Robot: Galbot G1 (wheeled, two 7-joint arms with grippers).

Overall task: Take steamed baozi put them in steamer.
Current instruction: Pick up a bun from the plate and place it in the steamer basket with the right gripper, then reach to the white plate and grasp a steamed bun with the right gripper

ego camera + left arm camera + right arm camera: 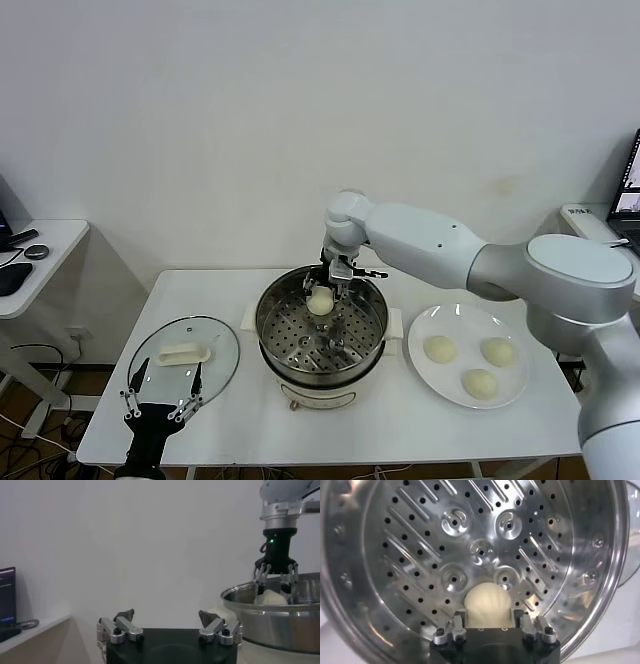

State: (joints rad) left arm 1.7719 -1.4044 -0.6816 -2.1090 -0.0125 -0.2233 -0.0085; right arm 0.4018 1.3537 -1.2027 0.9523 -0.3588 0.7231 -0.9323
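The steamer stands mid-table, a shiny steel pot with a perforated tray. One cream-white baozi lies on that tray at the far side. My right gripper reaches down into the pot and stands open. Its fingers flank the baozi closely on both sides. Three more baozi lie on the white plate to the right of the pot. My left gripper hangs open and empty at the table's front left corner, by the glass lid.
A round glass lid with a white handle lies flat left of the steamer. In the left wrist view the pot's rim and the right gripper show at the far side. A side desk stands at the left.
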